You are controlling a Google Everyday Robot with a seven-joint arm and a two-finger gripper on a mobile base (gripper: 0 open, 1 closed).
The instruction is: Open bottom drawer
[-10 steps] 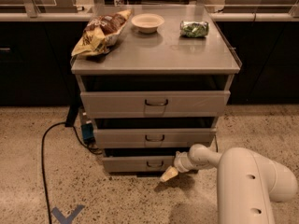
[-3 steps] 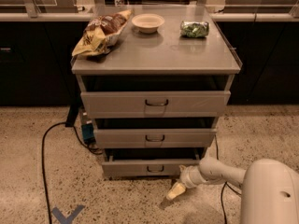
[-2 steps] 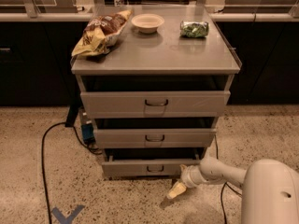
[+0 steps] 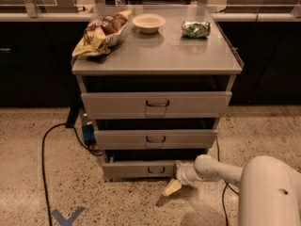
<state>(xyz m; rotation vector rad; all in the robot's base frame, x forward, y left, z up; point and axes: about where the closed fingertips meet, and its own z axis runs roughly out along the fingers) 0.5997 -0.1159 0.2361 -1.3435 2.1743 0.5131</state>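
Note:
The bottom drawer (image 4: 136, 169) is the lowest of three grey metal drawers, with a small dark loop handle (image 4: 156, 170) at its centre. Its front stands out a little from the cabinet, with a dark gap above it. My gripper (image 4: 172, 188) is low near the floor, just below the right half of the drawer's front, pointing down and left. It is clear of the handle. The white arm (image 4: 221, 170) reaches in from the lower right.
The middle drawer (image 4: 155, 139) and top drawer (image 4: 156, 104) sit above. On the cabinet top lie a chip bag (image 4: 102, 32), a white bowl (image 4: 148, 22) and a green can (image 4: 196, 29). A black cable (image 4: 46, 149) and blue floor mark (image 4: 68, 217) lie at left.
Since the earliest frame, the bottom drawer has come out a little and my gripper has moved a little, away from the drawer front. In the last second my gripper has moved a little to the left.

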